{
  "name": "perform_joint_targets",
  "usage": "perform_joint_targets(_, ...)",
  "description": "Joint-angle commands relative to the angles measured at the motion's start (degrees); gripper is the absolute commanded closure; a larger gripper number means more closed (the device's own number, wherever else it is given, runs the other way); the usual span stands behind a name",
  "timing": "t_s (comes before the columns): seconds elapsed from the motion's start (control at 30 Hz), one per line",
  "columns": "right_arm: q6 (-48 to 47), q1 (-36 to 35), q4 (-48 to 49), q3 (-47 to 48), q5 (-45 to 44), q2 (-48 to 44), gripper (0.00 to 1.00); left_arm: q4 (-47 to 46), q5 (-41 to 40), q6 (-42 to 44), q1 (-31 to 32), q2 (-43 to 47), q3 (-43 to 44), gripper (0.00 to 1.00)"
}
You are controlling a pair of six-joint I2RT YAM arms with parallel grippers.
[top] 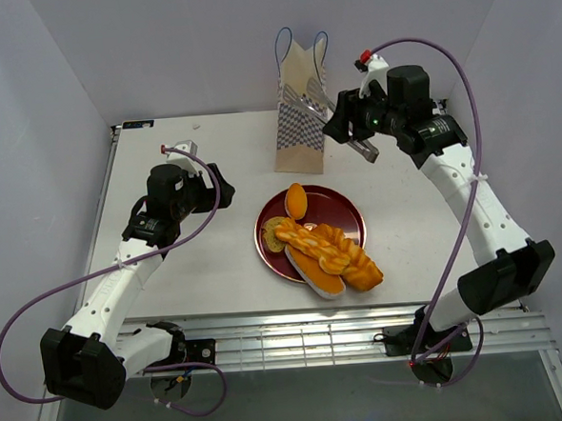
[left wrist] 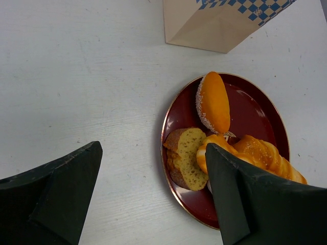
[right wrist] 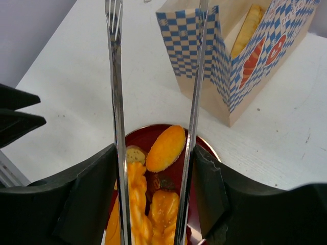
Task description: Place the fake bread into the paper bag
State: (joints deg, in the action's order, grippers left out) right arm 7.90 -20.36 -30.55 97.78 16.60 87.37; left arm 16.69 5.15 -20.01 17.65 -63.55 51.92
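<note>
White tabletop (top: 227, 271), plain pale walls (top: 204, 43) boxing it in. Most of the fake bread (top: 326, 251) is piled on a dark red plate (top: 343, 207) mid-table: braided loaf, oval roll (top: 296, 201), slices (left wrist: 186, 155), mostly glossy orange. One piece sits inside the paper bag (top: 300, 133), upright just behind the plate. Right gripper (top: 352, 130) clamps metal tongs (right wrist: 116, 102), arms apart and empty, by the bag. Left gripper (top: 219, 193) hangs wide open left of the plate.

a white, faintly scuffed worktop (top: 220, 152) stands boxed in by a plain pale lilac-grey back wall (top: 185, 45), left wall (top: 30, 169) and right wall (top: 540, 80); the light is soft and even, with faint shadows; a slatted metal rail (top: 298, 338) runs along its near edge
</note>
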Motion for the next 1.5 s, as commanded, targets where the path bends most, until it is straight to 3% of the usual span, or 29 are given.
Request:
perform_joint_targets(0.0, -1.0, -1.5, 4.6, -4.5, 1.4, -6.1, 0.37, -0.6, -0.4, -0.1, 0.0, 1.1, 1.8, 0.07)
perform_joint_targets(0.27, 0.3, -3.7, 6.7, -15.5, 1.6, -15.0, 0.38, -0.5, -0.7, -0.1, 0.0, 1.0, 1.9, 0.07)
perform_joint_targets(0.47, 5.5, -7.2, 12.5, -32.5, -0.2, -23.3, 0.38, -0.4, -1.0, -0.1, 0.0, 0.7, 1.8, 0.02)
perform_joint_targets(0.7, 8.4, -10.5, 15.2, -44.9, -3.7, -25.8, 0.38, -0.4, -1.3, 0.0, 0.0, 1.4, 1.7, 0.02)
perform_joint_targets(0.77, 9.9, -10.8, 15.8, -47.6, -4.4, -25.3, 0.38, -0.6, -0.7, 0.2, 0.0, 1.6, 1.7, 0.08)
perform_joint_targets(1.0, 13.8, -11.3, 16.0, -49.6, -9.0, -21.6, 0.37, -0.3, -1.7, 0.1, 0.0, 1.1, 1.9, 0.06)
perform_joint_targets(1.47, 16.8, -11.8, 19.9, -50.9, -9.0, -15.5, 0.30, -0.3, -0.8, -0.2, 0.0, 1.3, 1.9, 0.06)
